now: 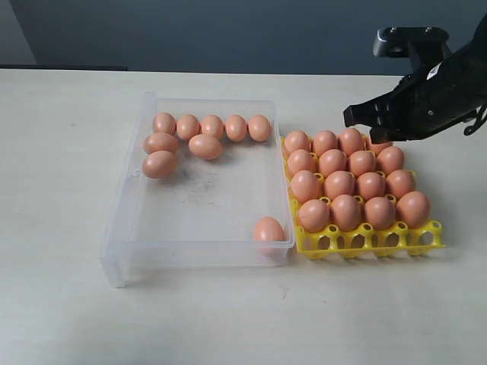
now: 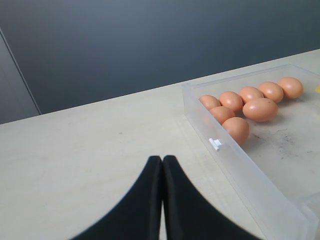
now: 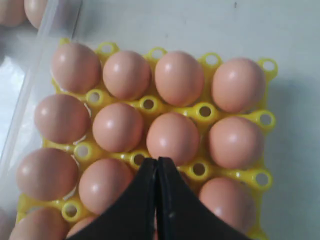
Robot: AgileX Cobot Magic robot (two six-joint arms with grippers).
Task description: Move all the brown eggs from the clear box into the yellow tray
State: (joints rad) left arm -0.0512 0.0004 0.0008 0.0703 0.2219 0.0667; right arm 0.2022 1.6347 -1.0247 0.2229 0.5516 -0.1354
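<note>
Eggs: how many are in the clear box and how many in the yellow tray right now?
brown eggs in the clear box: 9
brown eggs in the yellow tray: 16
Total: 25

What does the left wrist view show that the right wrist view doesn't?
Only the left wrist view: eight brown eggs clustered at one end of the clear box, the dark wall behind the table, and the left tool shut over bare tabletop.
Only the right wrist view: the yellow tray close up, its cups filled with eggs, with the right tool shut over them.
Both: brown eggs, pale table, some of the clear box's wall, and a shut black tool.
</note>
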